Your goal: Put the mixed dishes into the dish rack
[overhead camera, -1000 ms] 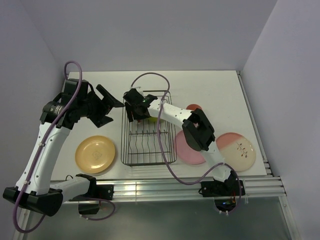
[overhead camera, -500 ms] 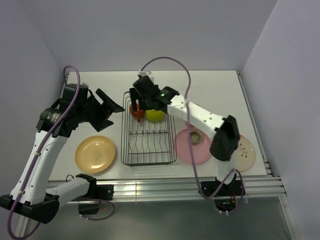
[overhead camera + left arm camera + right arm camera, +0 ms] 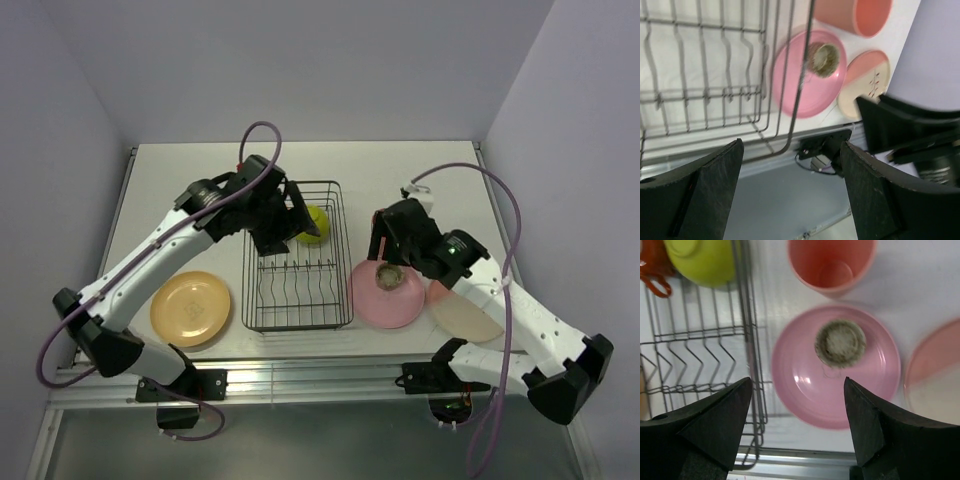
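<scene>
The black wire dish rack (image 3: 296,268) holds a lime-green bowl (image 3: 313,224) and a red-orange cup (image 3: 652,270) at its far end. My left gripper (image 3: 284,220) hangs open over that far end, empty (image 3: 792,195), and hides the cup in the top view. A small tan bowl (image 3: 840,343) sits upside down on the pink plate (image 3: 840,390) right of the rack. My right gripper (image 3: 797,425) is open and empty above that plate. The salmon tumbler (image 3: 832,262) stands just beyond. The pink-and-cream plate (image 3: 465,312) and yellow plate (image 3: 190,308) lie on the table.
The right arm's forearm (image 3: 505,305) crosses over the pink-and-cream plate. The table's metal front rail (image 3: 320,380) runs along the near edge. Walls close the table on the left, back and right.
My right gripper has pulled out of the rack and moved right, over the pink plate, leaving the cup and bowl in the rack. My left arm swung right, over the rack's far end.
</scene>
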